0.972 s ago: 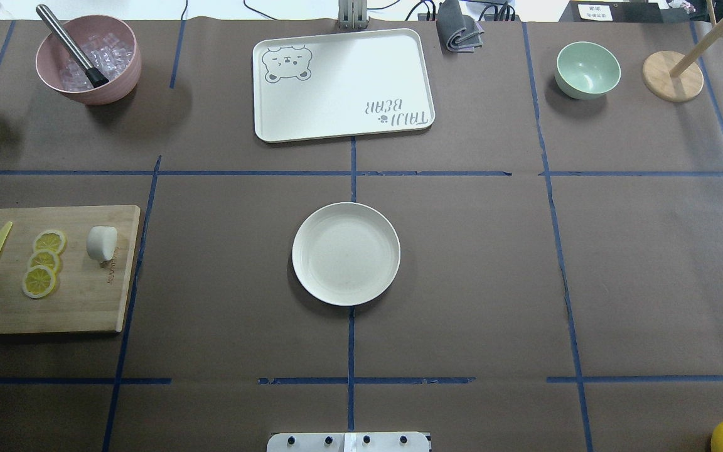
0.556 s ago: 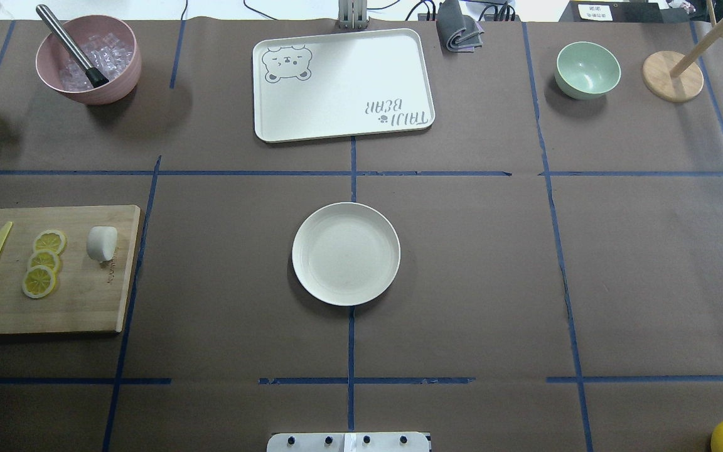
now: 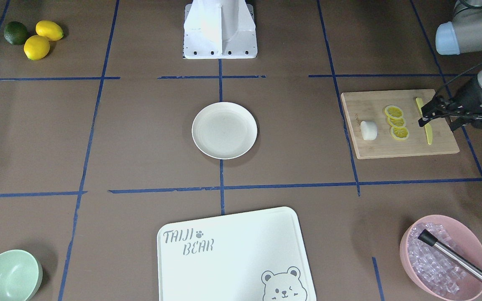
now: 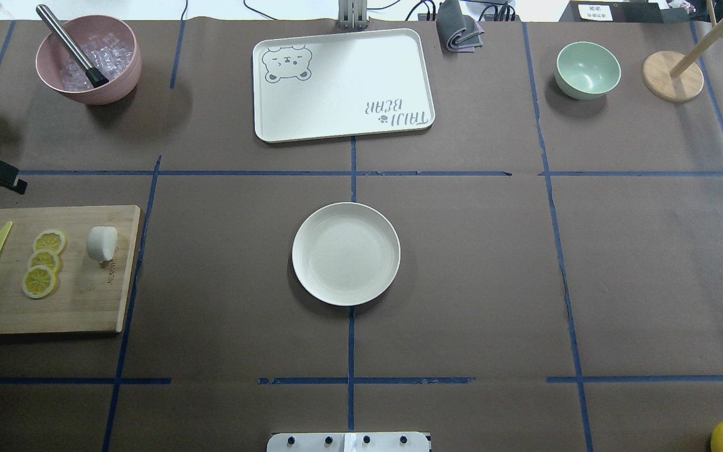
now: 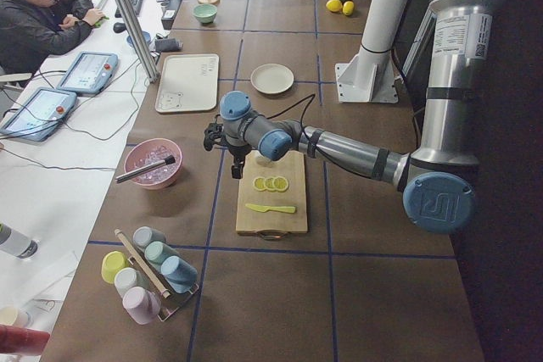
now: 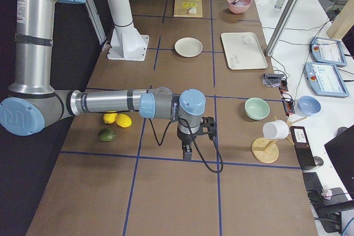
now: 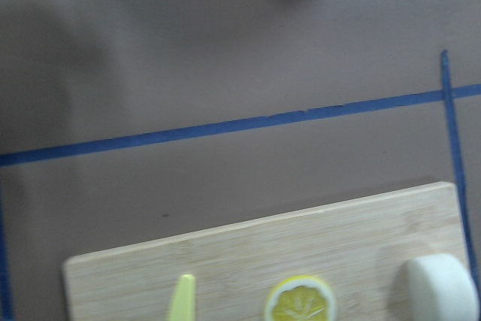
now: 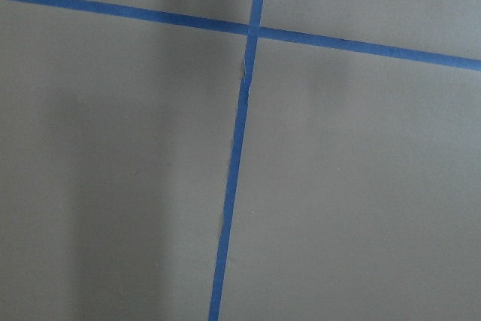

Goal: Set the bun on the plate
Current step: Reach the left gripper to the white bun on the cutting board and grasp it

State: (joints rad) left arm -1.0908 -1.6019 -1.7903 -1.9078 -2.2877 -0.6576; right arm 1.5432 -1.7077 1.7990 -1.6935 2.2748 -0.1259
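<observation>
The bun is a small white lump lying on the right part of a wooden cutting board, also seen in the front view and at the lower right corner of the left wrist view. The plate sits bare at the table's centre. My left gripper hovers over the board's outer side near the yellow knife, well apart from the bun, its fingers spread and holding nothing. My right gripper hangs high over bare table, far from the plate; it is open.
Three lemon slices lie between knife and bun. A pink bowl of ice with a metal tool, the bear-print tray, a mint bowl and a wooden stand line the far side. Lemons and a lime sit near the base.
The left gripper has come into the overhead view at the left edge, just beyond the cutting board's far corner. Bun, plate and the other objects have not moved.
</observation>
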